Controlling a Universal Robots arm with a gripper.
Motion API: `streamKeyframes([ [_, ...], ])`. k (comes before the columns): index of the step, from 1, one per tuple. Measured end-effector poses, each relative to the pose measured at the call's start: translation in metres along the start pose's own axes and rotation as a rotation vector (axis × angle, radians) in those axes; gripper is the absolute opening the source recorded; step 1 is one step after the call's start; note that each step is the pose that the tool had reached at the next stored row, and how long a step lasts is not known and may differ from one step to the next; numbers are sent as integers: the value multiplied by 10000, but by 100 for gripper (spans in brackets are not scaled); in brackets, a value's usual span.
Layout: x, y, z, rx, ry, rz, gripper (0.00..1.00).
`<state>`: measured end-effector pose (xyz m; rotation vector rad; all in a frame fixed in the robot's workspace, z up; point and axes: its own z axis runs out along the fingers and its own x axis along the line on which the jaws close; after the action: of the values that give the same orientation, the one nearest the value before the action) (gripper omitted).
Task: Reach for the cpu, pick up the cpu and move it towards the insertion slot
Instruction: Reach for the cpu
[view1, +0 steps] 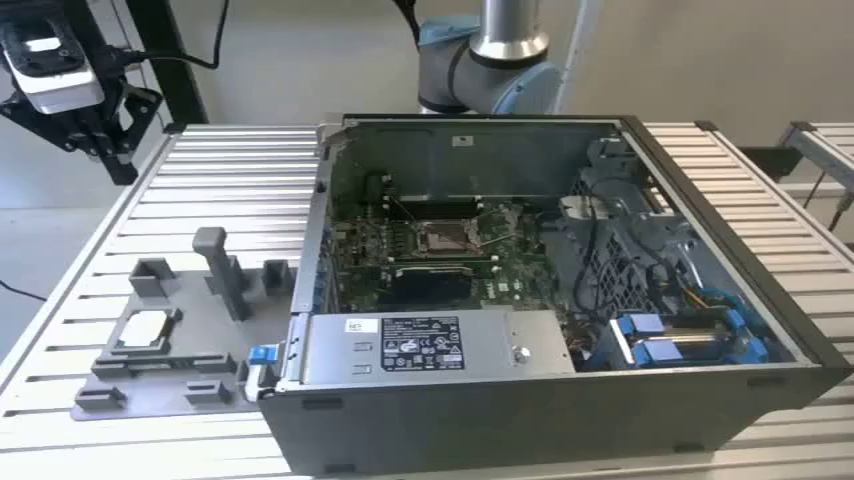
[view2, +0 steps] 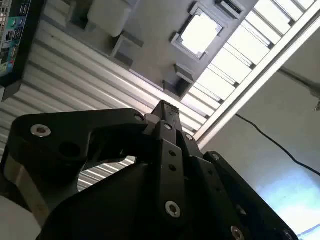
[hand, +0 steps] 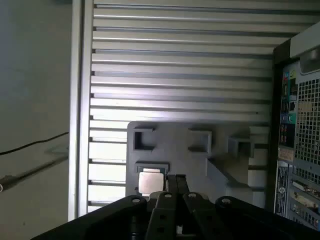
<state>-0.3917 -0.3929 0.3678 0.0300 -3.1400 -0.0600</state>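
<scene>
Silvery-white thin square cpu (view1: 147, 328) lies flat in a framed pocket of the grey plastic fixture plate (view1: 200, 345), lower left of the exterior frame, untouched. In both wrist views it shows as a pale square inside the pocket's low grey walls.

Black two-finger gripper (hand: 176, 178) hangs high at the upper left of the exterior frame, well apart from the chip. Its fingers (hand: 171, 184) look pressed together w/ nothing btwn them. In the first wrist view the tips line up just beside the cpu, so the aim seems roughly right, but the height gap is large.

Step in hand, by these pics: the reach. To do it well, the arm prob. needs to:
- spread the fingers early, before getting low
- centre over the chip, not beside it
- come down straight, wrist level
- grip lightly, since the chip is thin and likely to tilt or slip.

Which pocket sides leave room for fingers cannot be told. A tall grey post (view1: 214, 265) on the plate stands near the pocket, so a slanted approach risks a knock.

Square silver metal-framed insertion slot (view1: 445, 236) sits on the green motherboard (view1: 354, 262) inside the open dark PC case (view1: 534, 410), mid-frame, w/ the case wall btwn it and the fixture.
</scene>
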Motion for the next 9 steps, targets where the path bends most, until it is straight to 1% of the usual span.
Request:
streamKeyframes([
  [9,0,0,0,0,1,0,0],
])
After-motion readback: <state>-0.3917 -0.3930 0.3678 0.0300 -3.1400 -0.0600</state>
